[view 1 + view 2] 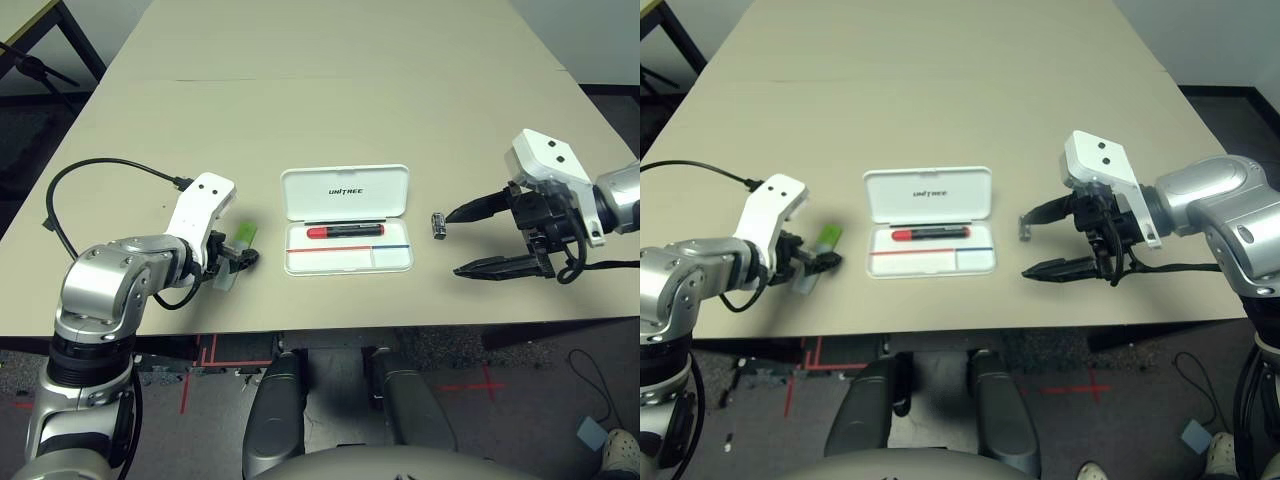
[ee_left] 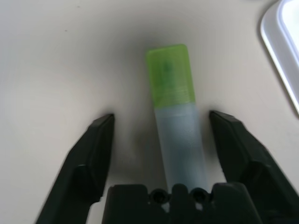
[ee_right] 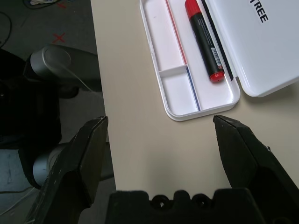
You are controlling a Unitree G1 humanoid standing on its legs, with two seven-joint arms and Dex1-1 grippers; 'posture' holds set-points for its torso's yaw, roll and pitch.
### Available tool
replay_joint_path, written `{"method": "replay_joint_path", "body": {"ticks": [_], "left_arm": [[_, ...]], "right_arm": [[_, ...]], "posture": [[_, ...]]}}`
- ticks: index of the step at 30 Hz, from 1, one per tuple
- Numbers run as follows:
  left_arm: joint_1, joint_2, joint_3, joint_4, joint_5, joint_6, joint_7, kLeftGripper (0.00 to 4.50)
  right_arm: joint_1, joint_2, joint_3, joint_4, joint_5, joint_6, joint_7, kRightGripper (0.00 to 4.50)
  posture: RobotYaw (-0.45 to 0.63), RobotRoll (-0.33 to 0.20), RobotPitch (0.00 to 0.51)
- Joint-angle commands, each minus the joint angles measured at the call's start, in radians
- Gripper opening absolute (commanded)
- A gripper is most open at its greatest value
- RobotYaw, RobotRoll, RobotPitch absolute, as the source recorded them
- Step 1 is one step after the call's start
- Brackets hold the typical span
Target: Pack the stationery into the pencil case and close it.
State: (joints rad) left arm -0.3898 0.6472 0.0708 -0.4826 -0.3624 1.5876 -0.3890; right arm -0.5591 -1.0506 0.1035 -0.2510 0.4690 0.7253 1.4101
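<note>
**A:** So how far along is this pack-up? From the top, biggest stuff first.

**B:** About a third, I'd say. On the table (image 1: 330, 120) the white pencil case (image 1: 325, 262) sits in the middle, lid flipped up on the far side, tray on the near side. So closing it is still to do.

**A:** And the grippers?

**B:** Both open, nothing gripped. The left gripper (image 2: 161, 115) is over on the left with its fingers spread either side of the flat stick, a gap on both sides. The right gripper (image 1: 452, 244) is off to the right of the case, fingers wide apart.

**A:** What's actually packed?

**B:** Just the red-and-black marker (image 1: 350, 230), lying in the long slot on the far side of the tray. The two near compartments have nothing in them.

**A:** And what's left?

**B:** The green-and-whitish stick (image 2: 175, 93) is flat on the table, left of the case. My guess is that's the current job: squeeze, lift, bring it right. Then the tiny metal piece (image 1: 438, 226), on the table just right of the case, right by the far finger of the right gripper. Can't tell if they touch. Lid last, imo.
</note>
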Motion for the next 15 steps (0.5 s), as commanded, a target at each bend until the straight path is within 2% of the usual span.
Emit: {"method": "replay_joint_path", "body": {"ticks": [1,4,6,9,15], "left_arm": [[0.035,0.012,-0.029,0.017,-0.023,0.027,0.005,2.80],[0.032,0.032,-0.038,0.012,-0.032,0.027,0.001,1.59],[0.023,0.066,-0.059,0.001,-0.042,0.026,-0.016,1.08],[0.024,0.138,-0.104,-0.023,-0.064,-0.010,-0.056,1.08],[0.023,0.339,-0.218,-0.087,-0.081,-0.250,-0.219,1.08]], "right_arm": [[-0.005,0.004,0.012,-0.001,-0.006,-0.014,-0.006,4.50],[-0.007,0.008,0.016,0.002,-0.008,-0.019,-0.010,4.50],[-0.008,0.010,0.018,0.004,-0.009,-0.022,-0.012,4.50],[-0.009,0.012,0.020,0.006,-0.009,-0.025,-0.014,4.50],[-0.011,0.015,0.024,0.014,-0.016,-0.036,-0.015,4.50]], "posture": [[0.04,0.000,0.214],[0.05,0.000,0.209],[0.05,0.000,0.209],[0.05,0.000,0.209],[0.05,0.000,0.204]]}}
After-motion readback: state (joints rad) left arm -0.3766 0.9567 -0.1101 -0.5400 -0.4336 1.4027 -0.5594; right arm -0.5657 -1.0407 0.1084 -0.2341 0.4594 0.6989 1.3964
